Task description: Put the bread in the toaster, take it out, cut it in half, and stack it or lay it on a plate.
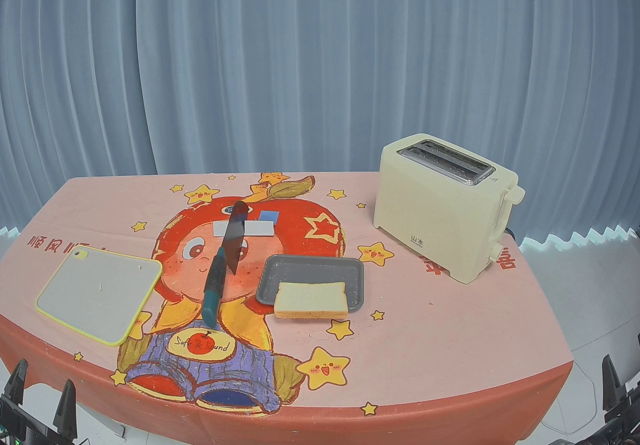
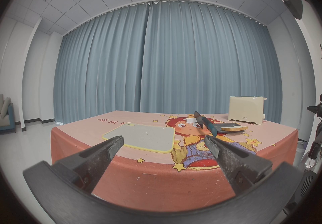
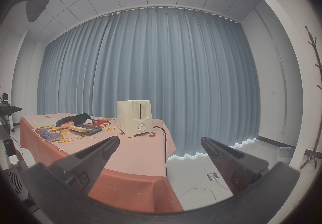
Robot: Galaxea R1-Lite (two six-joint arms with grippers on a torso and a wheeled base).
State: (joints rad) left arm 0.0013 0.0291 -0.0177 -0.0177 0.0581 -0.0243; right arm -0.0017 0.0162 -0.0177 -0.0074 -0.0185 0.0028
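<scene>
A slice of bread (image 1: 311, 300) lies on the front edge of a grey tray (image 1: 313, 265) at the middle of the table. The cream toaster (image 1: 443, 206) stands at the back right, both slots up and nothing in them. A knife (image 1: 223, 259) with a teal handle and dark blade lies left of the tray. Further left is a grey cutting board (image 1: 99, 293) with a yellow rim. My left gripper (image 2: 163, 140) is open, in front of the table's left corner. My right gripper (image 3: 160, 140) is open, in front of the table's right corner.
Small white and blue cards (image 1: 245, 228) lie under the knife's blade. The toaster's black cord (image 3: 164, 144) hangs over the table's right end. A blue curtain closes off the back. The pink tablecloth (image 1: 427, 346) is bare in front of the toaster.
</scene>
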